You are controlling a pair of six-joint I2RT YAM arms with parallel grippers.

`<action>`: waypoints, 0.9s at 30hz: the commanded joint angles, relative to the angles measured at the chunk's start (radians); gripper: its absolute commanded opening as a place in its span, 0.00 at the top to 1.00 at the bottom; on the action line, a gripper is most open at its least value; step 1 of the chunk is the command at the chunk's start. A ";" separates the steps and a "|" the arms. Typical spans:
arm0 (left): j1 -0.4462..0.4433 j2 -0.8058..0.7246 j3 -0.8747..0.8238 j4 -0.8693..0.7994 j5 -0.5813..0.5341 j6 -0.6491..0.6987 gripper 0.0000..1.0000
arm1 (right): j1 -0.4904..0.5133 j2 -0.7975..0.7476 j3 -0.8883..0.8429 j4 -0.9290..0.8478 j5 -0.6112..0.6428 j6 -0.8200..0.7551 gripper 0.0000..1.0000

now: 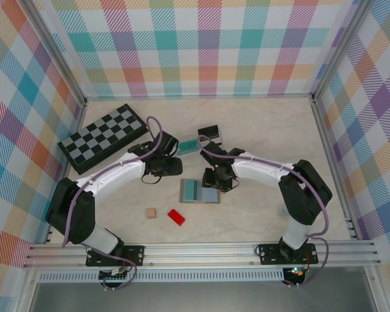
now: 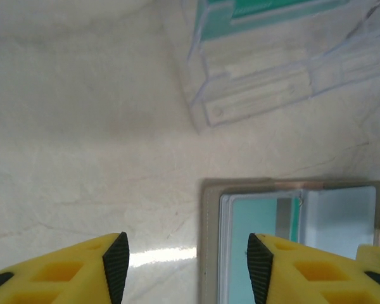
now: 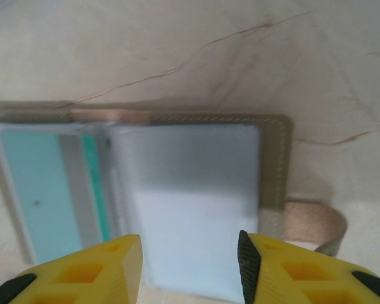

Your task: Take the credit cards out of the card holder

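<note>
The left gripper (image 1: 172, 168) is hanging open above the middle of the tabletop (image 1: 273, 123) in the top view, holding nothing. The right gripper (image 1: 214, 184) is hovering just beside it over the card holder (image 1: 200, 191), which is lying unfolded between the middle and the near edge. Toward the far edge a clear plastic box with teal in it (image 1: 188, 145) and one with black in it (image 1: 209, 132) are standing on the bare top, and the job is looking barely begun. A chessboard (image 1: 104, 134) is sitting toward the far left corner, and a red block (image 1: 176, 216) and a tan block (image 1: 151, 212) are lying near the near edge. Pastel plaid walls (image 1: 208, 45) are closing in three sides, and metal rails (image 1: 201, 250) are running along the near edge. In the left wrist view the fingers are standing apart over pale, faintly veined marble, with the holder's left edge lying between them and the clear plastic box further off. In the right wrist view the fingers are spreading above the holder's pale right panel, pinching nothing as far as I can see. The left pocket is showing a grey-striped card (image 3: 73, 183), probably one waiting to come out. A tan strap (image 3: 313, 221) is poking out at the holder's right.
</note>
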 commanded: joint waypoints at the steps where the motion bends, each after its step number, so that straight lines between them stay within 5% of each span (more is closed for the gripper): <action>1: 0.003 -0.035 -0.063 0.102 0.101 -0.094 0.50 | 0.000 0.028 0.035 -0.048 0.075 0.037 0.55; 14: -0.016 0.042 -0.193 0.260 0.271 -0.205 0.69 | 0.000 0.114 0.078 -0.049 0.048 0.022 0.57; 27: -0.032 0.150 -0.208 0.281 0.256 -0.213 0.83 | 0.000 0.103 0.058 0.006 -0.011 -0.011 0.80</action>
